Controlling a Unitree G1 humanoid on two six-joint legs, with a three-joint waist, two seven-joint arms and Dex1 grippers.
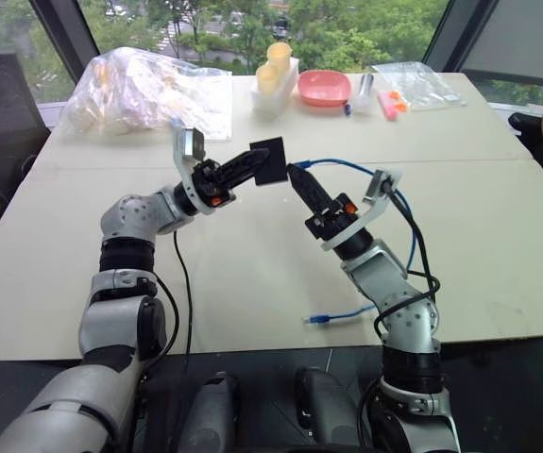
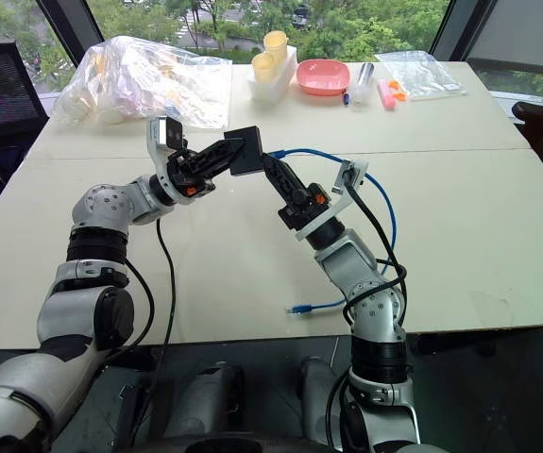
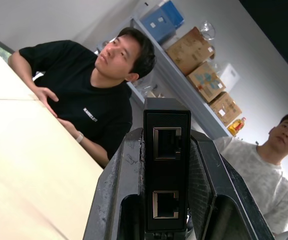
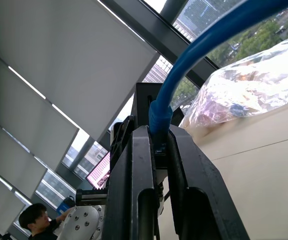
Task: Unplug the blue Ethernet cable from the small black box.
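Above the table [image 1: 498, 245], small black box [image 1: 271, 160] port-edge toward blue Ethernet cable [image 1: 347, 166].

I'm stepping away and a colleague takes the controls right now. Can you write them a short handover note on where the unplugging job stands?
Left gripper: shut on the small black box, held up above the table.
Right gripper: shut on the plug end of the blue Ethernet cable, right at the box.
Cable: loops back under the right arm; its free end lies on the table near the front edge.
Done: both things gripped.
Unclear: the two ports in the left wrist view look empty, yet whether the plug is out cannot be told.
Left: pull the grippers apart, confirm the plug is free.
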